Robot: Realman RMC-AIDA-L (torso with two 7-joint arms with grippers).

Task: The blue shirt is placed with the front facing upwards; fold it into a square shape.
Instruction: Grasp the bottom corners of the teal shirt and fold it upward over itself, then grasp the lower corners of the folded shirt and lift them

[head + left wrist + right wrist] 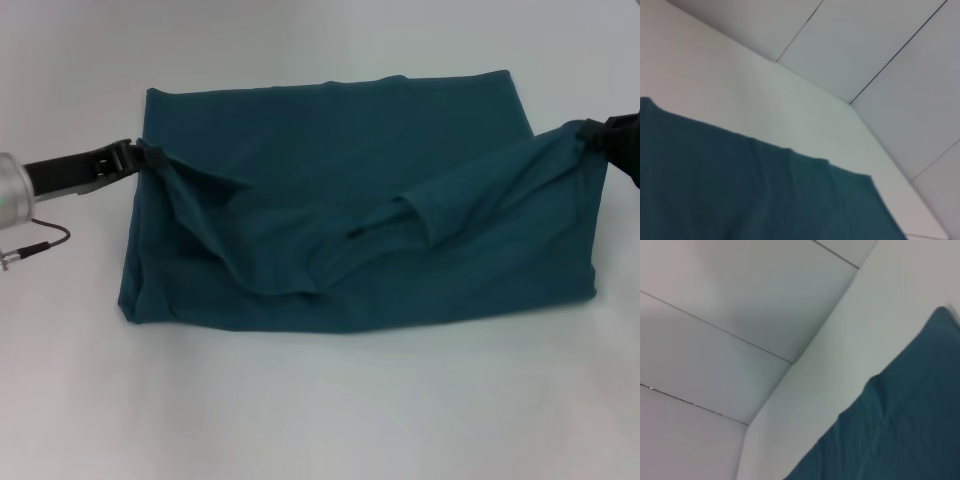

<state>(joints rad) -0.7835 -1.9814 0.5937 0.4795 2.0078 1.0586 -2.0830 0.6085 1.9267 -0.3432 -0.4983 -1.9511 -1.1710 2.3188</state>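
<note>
The right tool (600, 135) was largely cut off by the head view's right edge, so only a dark part at a bunched corner of the blue shirt (360, 160) showed, and its jaws could not be made out. The left tool (133, 157) had its tips buried in a gathered fold of cloth. Neither wrist view showed its own fingers. The shirt's lettering, collar and label were hidden in the folds. In both wrist views the shirt ran off the picture's edge.
</note>
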